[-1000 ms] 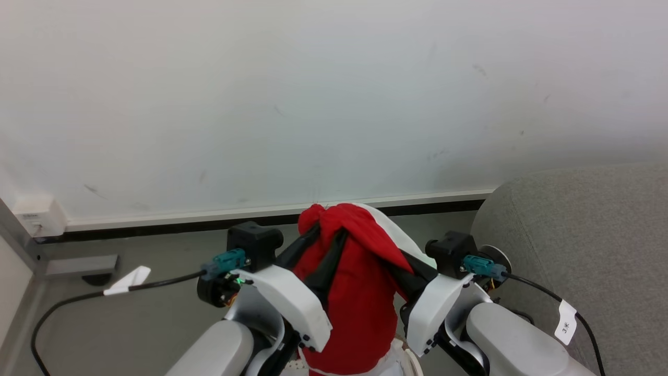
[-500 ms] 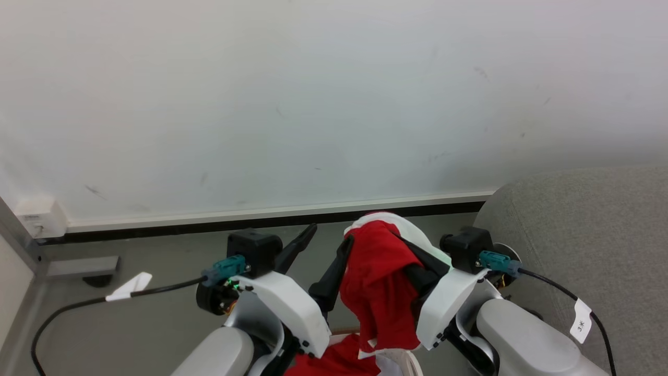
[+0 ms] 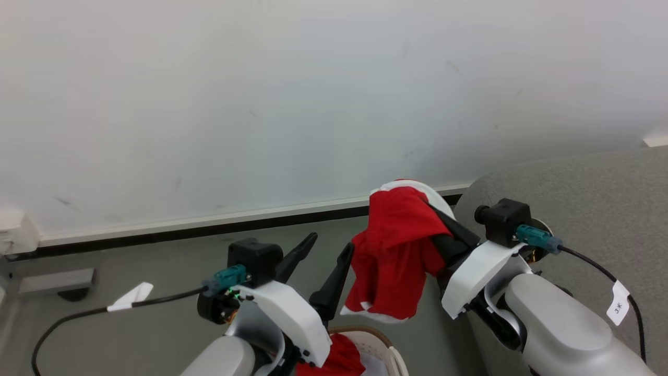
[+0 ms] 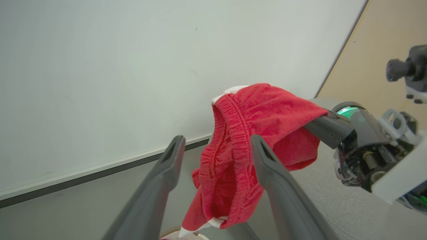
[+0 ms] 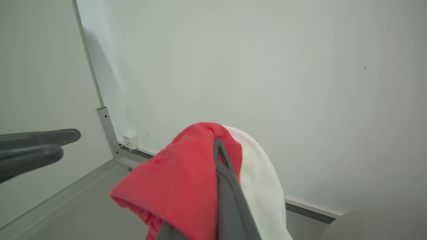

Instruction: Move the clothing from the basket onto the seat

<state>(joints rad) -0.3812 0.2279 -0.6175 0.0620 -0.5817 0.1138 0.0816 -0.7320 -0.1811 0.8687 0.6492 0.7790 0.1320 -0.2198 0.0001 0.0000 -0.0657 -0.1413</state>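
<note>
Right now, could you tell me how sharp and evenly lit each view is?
Head view: soft even light, no glare, clothing crisp. Left wrist view: clothing's knit sharp, left gripper's fingers soft near the lens. Right wrist view: clothing close up is blurred, as is the left gripper at the left edge.

1. The clothing [image 3: 396,250] is at the tips of the right fingers [image 3: 453,234]; they pinch it.
2. The basket [image 3: 390,351] is cut by the head view's bottom edge and half hidden behind the left arm [image 3: 282,318].
3. The seat [image 3: 589,209] runs off the right edge.
4. Print on the cable tag [image 3: 619,309] is small, but a 3 can be read.
</note>
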